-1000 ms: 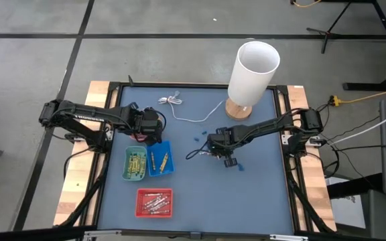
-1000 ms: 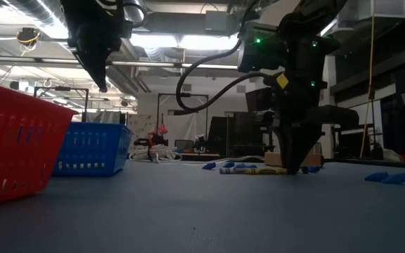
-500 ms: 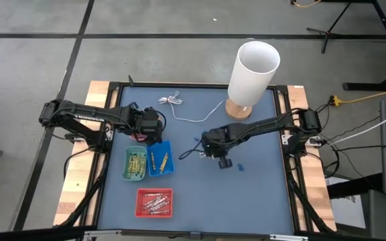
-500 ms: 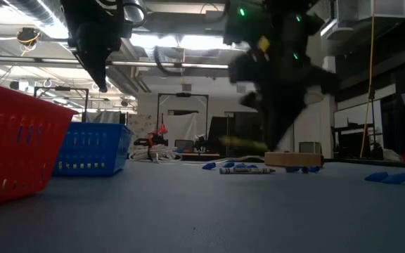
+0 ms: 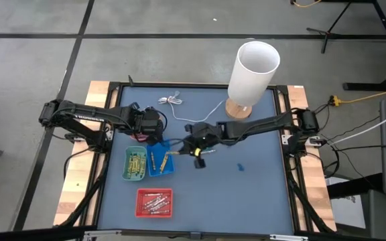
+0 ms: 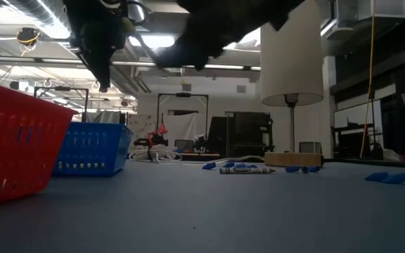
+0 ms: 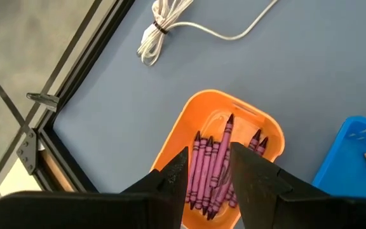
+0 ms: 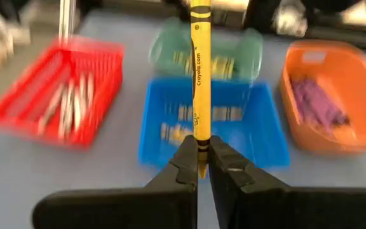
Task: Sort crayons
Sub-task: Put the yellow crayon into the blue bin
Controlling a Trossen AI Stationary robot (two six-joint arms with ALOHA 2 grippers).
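Right arm stretched across the bench
Right hand [image 8: 199, 166] pinches a yellow crayon [image 8: 199, 83] beside the blue tray [image 5: 159, 159]; left hand [image 7: 208, 170], spread, hovers over the orange tray [image 7: 183, 127].

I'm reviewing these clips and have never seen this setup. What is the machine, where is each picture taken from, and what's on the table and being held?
Two dark robot arms work at a blue table. One camera looks straight down, one sits at table height, and one rides on each wrist. On the table stand small trays: a red tray, a green tray, a blue tray and an orange tray of purple crayons, plus a white lamp and a white cable. The right gripper is shut on a yellow crayon, heading toward the trays. The left gripper hovers open above the orange tray.
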